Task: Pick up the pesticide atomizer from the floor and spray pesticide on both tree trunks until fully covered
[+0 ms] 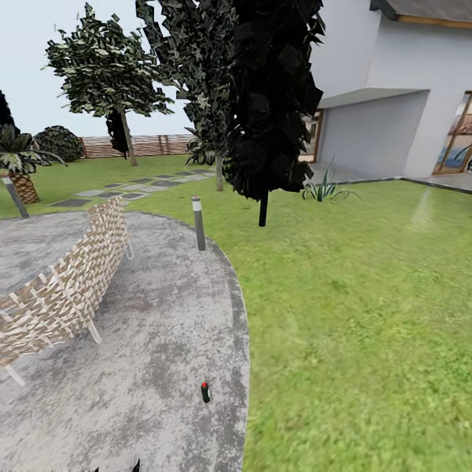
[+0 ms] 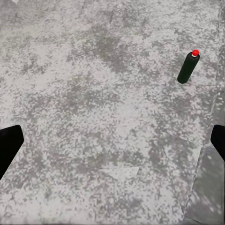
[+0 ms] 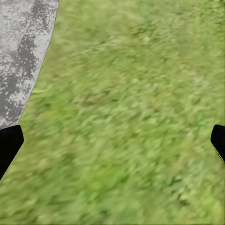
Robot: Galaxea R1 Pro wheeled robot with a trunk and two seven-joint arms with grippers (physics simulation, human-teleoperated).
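Woven lattice screen [image 1: 65, 282]: curved, on thin legs, at the left of the concrete floor [image 1: 151, 341]. Bollard lamp [image 1: 198, 223]: at the paving's curved edge. Pesticide atomizer [image 1: 205, 391]: upright on the paving near the lawn [image 1: 354, 314], red cap up, ungrasped. Left gripper [image 2: 112, 143]: jaws spread wide, empty, presumably readied for pickup; the atomizer stands well beyond the fingertips, toward one side. Right gripper [image 3: 112, 143]: released, over grass.
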